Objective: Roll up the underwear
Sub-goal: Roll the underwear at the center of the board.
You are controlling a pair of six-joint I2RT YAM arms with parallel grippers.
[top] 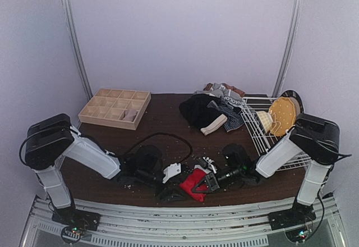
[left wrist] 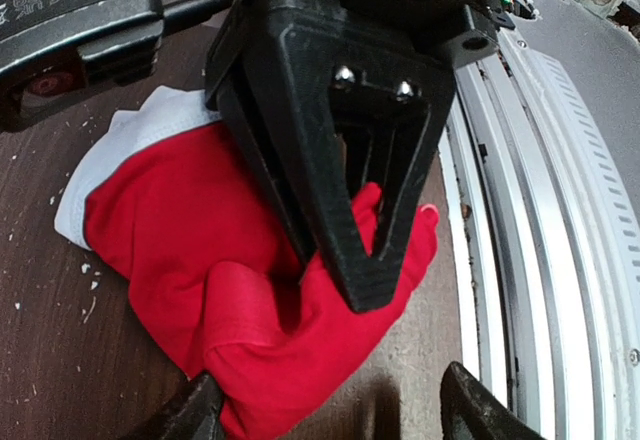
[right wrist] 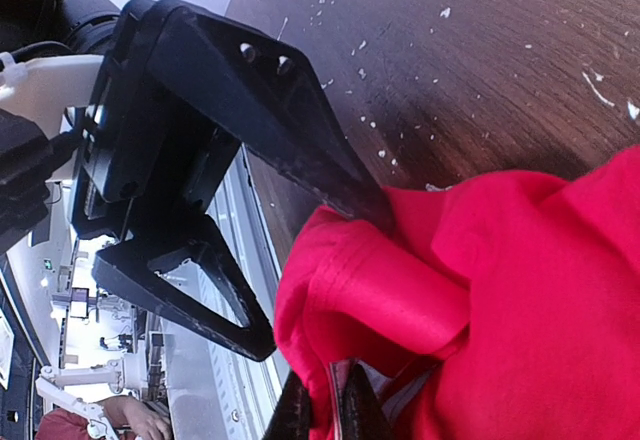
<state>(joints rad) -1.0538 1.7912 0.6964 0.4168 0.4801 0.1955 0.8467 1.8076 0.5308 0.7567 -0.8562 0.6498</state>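
Observation:
The red underwear with a pale waistband lies bunched near the table's front edge. It fills the left wrist view and the right wrist view. My right gripper is shut on a fold of it, with red cloth between the tips. My left gripper is open, its jaws wide apart. One of its fingers touches the cloth's near edge; the other stands off the cloth. More underwear lies in a pile at the back: black, grey-striped and a pale one.
A wooden grid tray stands at the back left with a pale roll in one cell. A white wire rack with a yellow round thing is at the right. A black cable loops mid-table. A metal rail runs along the front edge.

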